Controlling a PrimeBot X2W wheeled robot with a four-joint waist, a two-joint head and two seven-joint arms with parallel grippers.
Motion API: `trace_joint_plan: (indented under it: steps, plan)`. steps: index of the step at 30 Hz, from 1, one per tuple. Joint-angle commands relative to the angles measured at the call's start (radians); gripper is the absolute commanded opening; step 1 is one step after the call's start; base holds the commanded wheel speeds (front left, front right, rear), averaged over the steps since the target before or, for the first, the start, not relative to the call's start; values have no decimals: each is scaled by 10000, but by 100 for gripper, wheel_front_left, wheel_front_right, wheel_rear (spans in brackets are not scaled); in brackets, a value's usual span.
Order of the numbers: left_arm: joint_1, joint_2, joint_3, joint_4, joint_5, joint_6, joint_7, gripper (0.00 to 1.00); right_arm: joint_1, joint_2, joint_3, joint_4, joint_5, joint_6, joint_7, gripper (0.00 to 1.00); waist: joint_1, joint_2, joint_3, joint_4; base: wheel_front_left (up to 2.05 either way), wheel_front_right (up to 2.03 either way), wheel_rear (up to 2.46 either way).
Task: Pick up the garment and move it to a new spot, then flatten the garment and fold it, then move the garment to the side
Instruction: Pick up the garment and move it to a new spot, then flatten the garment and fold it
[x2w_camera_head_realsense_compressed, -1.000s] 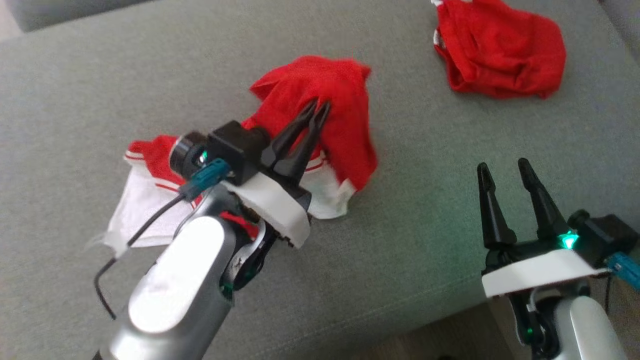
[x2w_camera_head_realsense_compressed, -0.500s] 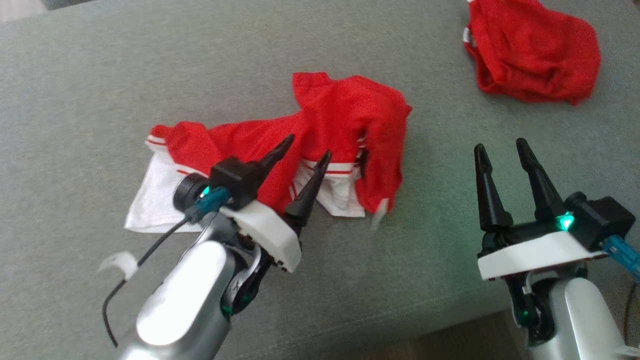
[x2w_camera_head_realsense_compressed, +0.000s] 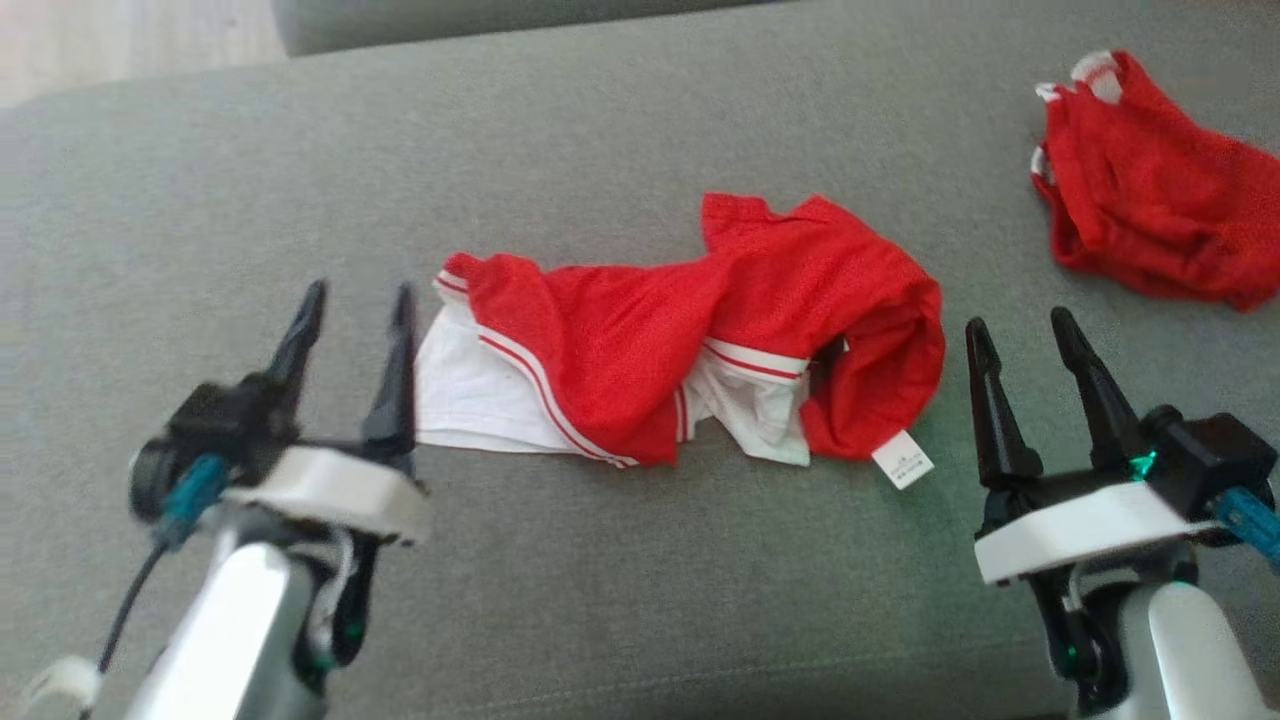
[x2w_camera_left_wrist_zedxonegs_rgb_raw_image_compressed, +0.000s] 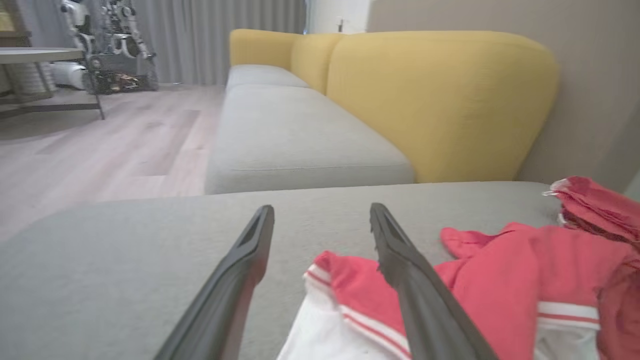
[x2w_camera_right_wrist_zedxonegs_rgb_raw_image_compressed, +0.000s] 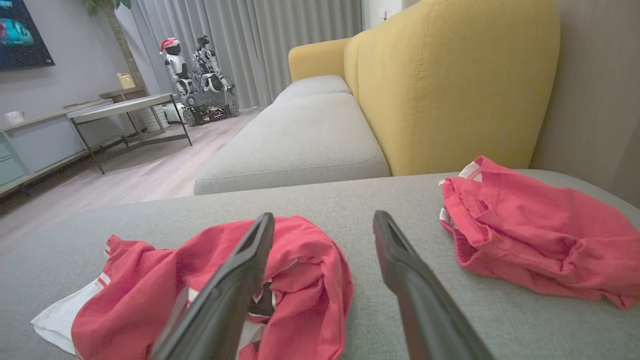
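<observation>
Soft, limp garment lies btw. left pincer & right pincer, both spread, empty; grip prob. at hems.

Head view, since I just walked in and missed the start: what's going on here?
A two-armed robot is working on a red T-shirt with white sleeves. The T-shirt lies crumpled on a grey cushion, not yet flattened or folded, with its tag sticking out. The left gripper is open and empty beside a white sleeve. The right gripper is open and empty on the other side. A smaller red garment lies apart at the far right.
</observation>
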Motion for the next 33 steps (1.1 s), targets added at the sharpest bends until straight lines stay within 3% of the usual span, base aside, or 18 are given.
trace_joint_plan:
  steps: [1,10,21,33]
  plan:
    - [-129,347,537,-395,-95,86,-125,100,-86,-38,149,-387,-121,-7,62,100,0,0,-258,256,0,0,0]
    - [1436,1032,1040,-880,-387,169,-284,100,433,-38,-116,-439,-337,-7,381,100,0,0,-992,684,0,0,0]
    - [2413,1057,811,-1088,-461,197,-300,100,1146,-43,-95,-553,-479,-7,702,100,0,0,-1710,683,0,0,0]
    - [2632,1133,783,-1259,-547,284,-222,100,1267,-72,60,-741,-433,-7,844,100,0,0,-1800,720,0,0,0]
